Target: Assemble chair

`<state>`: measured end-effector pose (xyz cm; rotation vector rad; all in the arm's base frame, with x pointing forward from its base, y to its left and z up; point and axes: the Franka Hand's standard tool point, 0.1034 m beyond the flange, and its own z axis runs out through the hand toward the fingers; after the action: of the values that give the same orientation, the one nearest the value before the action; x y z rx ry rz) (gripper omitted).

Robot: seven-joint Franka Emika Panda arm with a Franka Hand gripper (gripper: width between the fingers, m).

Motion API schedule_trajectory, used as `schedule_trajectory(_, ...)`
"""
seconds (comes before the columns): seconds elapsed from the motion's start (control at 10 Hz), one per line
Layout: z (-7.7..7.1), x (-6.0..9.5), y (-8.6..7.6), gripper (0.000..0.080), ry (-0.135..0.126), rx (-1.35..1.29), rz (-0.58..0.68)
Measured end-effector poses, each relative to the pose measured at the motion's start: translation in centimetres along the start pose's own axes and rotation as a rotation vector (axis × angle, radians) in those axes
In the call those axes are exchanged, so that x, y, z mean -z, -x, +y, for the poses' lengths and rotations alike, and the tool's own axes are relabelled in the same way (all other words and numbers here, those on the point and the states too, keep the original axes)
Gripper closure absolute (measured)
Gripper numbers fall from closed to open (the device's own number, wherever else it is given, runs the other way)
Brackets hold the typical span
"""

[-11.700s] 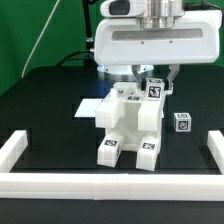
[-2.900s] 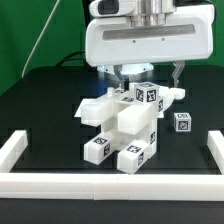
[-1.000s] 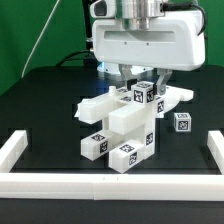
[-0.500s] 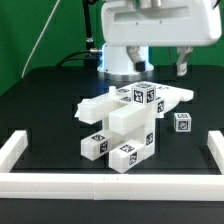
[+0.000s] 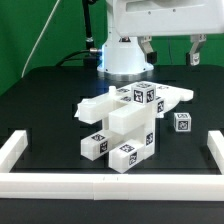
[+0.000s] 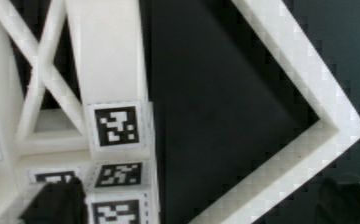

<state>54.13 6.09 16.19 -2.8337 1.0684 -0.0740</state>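
Chair (image 6: 106, 60): white plastic bars and slabs seen close up, crossing struts toward ten o'clock. Square black-and-white tags on its faces: one (image 6: 116, 127) mid-piece, more (image 6: 120, 176) stacked toward six o'clock. White border rail (image 6: 301, 80): angled, bending at three o'clock. Black table surface (image 6: 212, 110) between chair and rail.

A robotics lab: black counter (image 5: 45, 110) fenced by white border rails (image 5: 110, 181), green backdrop (image 5: 40, 30) behind, tagged white chair (image 5: 122, 125) pieces.
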Motion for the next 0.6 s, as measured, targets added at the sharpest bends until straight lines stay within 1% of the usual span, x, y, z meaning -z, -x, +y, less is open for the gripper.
schedule_trajectory(0.6, 0.05, -0.12, 0.02, 0.0151, 0.002, 0.0, -0.001)
